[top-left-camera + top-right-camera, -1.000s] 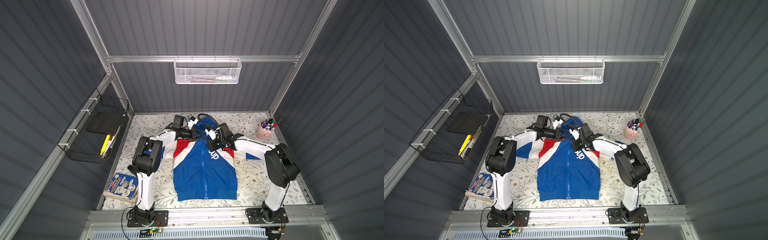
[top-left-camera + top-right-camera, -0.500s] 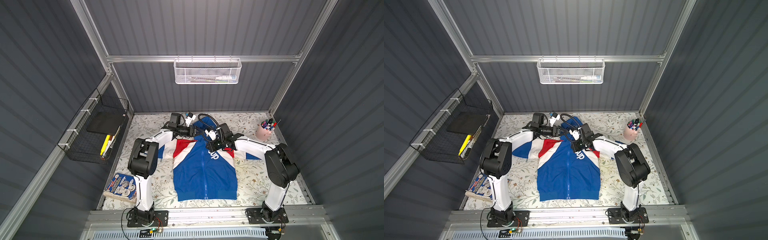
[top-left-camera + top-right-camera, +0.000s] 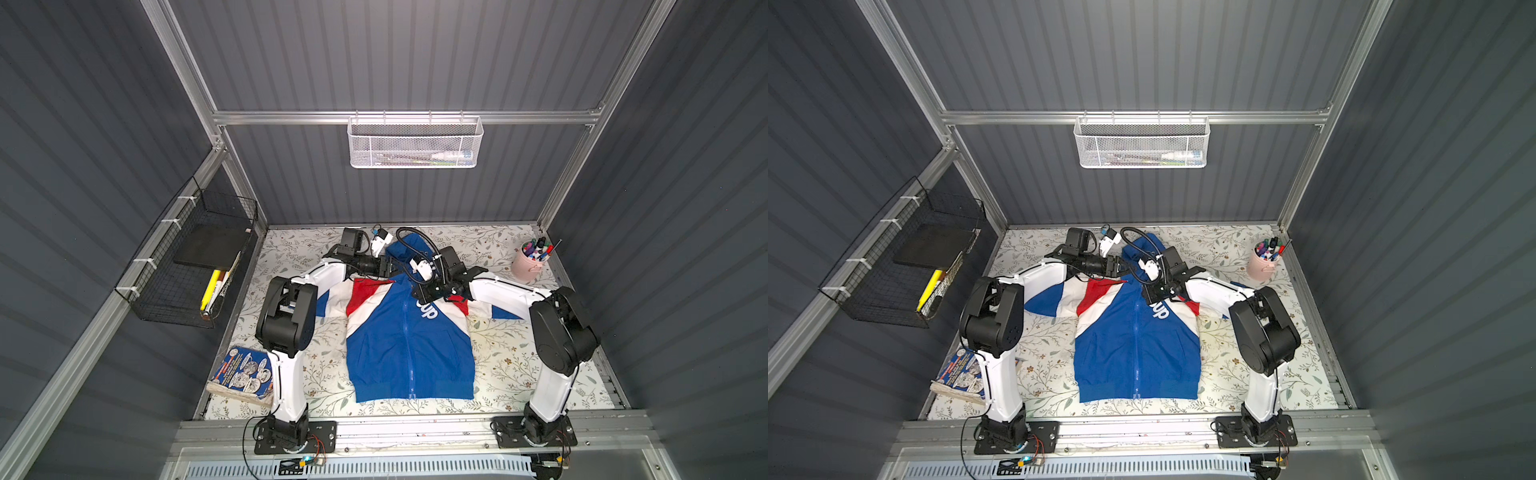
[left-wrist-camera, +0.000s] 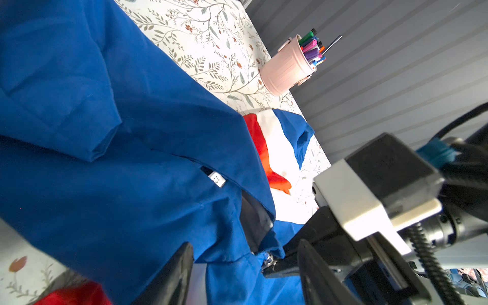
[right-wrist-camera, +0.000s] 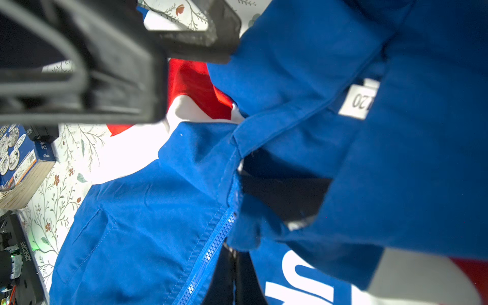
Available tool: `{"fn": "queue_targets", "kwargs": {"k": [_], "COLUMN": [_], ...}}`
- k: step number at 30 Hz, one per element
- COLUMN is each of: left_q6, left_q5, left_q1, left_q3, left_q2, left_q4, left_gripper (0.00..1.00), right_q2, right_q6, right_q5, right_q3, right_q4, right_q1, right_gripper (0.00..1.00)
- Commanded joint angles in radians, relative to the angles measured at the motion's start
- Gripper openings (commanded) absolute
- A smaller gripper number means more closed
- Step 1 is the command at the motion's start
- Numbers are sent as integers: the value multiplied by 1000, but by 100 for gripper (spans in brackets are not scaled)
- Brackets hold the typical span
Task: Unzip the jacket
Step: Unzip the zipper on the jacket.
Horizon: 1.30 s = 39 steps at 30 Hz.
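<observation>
The blue jacket (image 3: 407, 345) (image 3: 1133, 345) lies flat on the floral table, front up and hood toward the back wall. Its zipper (image 5: 208, 256) is closed down the front. My right gripper (image 3: 417, 293) (image 5: 233, 277) sits at the collar, shut on the metal zipper pull (image 4: 268, 260) (image 5: 227, 247). My left gripper (image 3: 390, 266) (image 4: 245, 274) stands open at the collar just beside it. Blue collar fabric lies between its two black fingers (image 4: 179, 272), which do not pinch it. The white "Sup" lettering (image 3: 428, 311) is partly covered by the right gripper.
A pink cup of pens (image 3: 528, 264) (image 4: 287, 71) stands at the back right corner. A book (image 3: 243, 374) (image 5: 18, 163) lies at the front left by the left arm's base. A black wire basket (image 3: 195, 266) hangs on the left wall, a white mesh basket (image 3: 415, 143) on the back wall.
My left gripper has opened, let go of the collar and drawn back slightly to the left. The right gripper has stayed shut at the zipper pull.
</observation>
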Motion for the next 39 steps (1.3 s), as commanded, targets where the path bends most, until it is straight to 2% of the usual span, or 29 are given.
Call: {"fn": "queue_targets", "kwargs": {"k": [1, 16, 31, 35, 39], "left_q6": [49, 57, 42, 44, 44], "left_q5": [-10, 2, 50, 56, 61], "left_q1": [-17, -45, -50, -50, -50], "left_q3": [13, 16, 0, -8, -10], "left_q2": [16, 58, 51, 47, 39], "left_q4": [-43, -51, -23, -21, -22], "left_gripper": [65, 63, 12, 1, 0], "right_q2": [10, 14, 21, 26, 26], "right_q6": [7, 14, 26, 32, 33], "right_q5": [-21, -21, 11, 39, 40], "right_q3": [26, 25, 26, 32, 31], "right_q4": [-13, -11, -12, -18, -20], "right_q1": [-2, -2, -2, -3, -3], "right_gripper": [0, 0, 0, 0, 0]}}
